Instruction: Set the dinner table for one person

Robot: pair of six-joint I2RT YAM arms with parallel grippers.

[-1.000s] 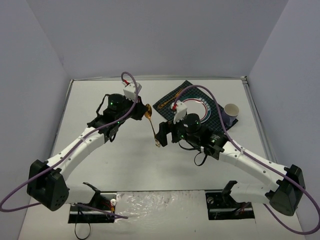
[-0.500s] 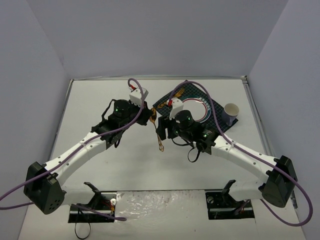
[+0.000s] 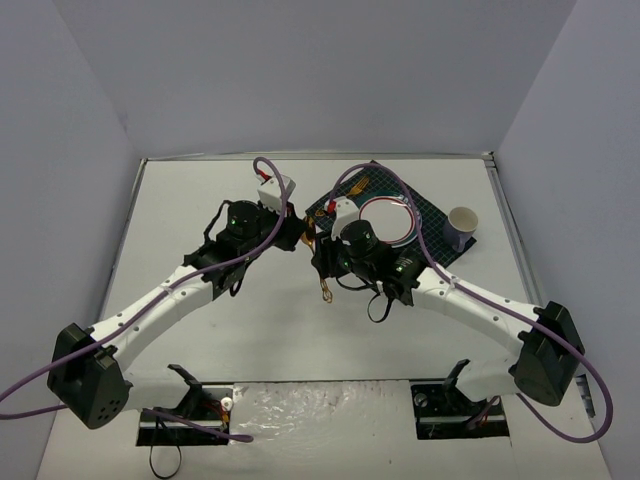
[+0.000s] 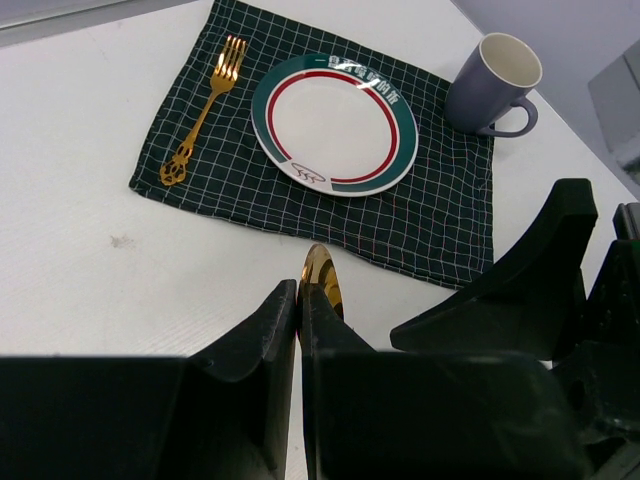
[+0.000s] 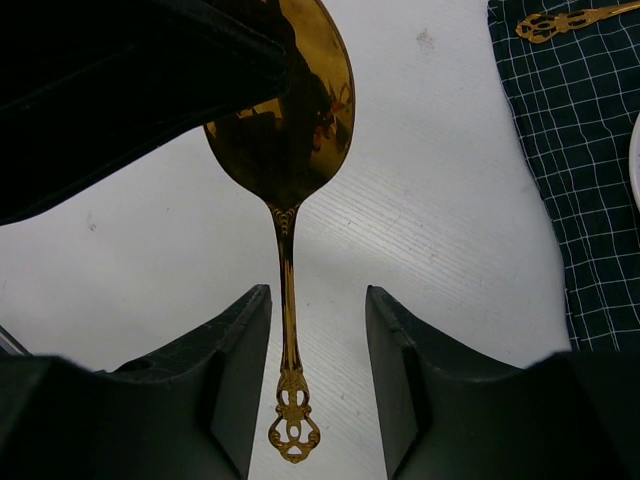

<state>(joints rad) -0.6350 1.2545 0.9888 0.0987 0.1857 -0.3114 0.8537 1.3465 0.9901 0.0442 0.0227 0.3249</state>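
A gold spoon (image 5: 290, 130) hangs above the white dinner table (image 4: 100, 260), bowl up and handle down. My left gripper (image 4: 299, 290) is shut on the spoon's bowl (image 4: 322, 275). My right gripper (image 5: 316, 295) straddles the spoon's handle (image 5: 288, 330); its jaws stand apart with a gap on each side, so it is open. From above, the two grippers meet at mid-table over the spoon (image 3: 324, 285). A dark green checked cloth (image 4: 420, 215) carries a gold fork (image 4: 205, 110), a red-and-green-rimmed plate (image 4: 333, 122) and a grey mug (image 4: 493, 85).
The cloth (image 3: 435, 215) lies at the back right, with the mug (image 3: 461, 225) at its right corner and the fork (image 3: 350, 187) on its left part. Grey walls enclose the table. Purple cables arch over both arms.
The right gripper has moved in toward the left one and its jaws have narrowed around the spoon's handle. The left gripper has shifted slightly right, still holding the spoon.
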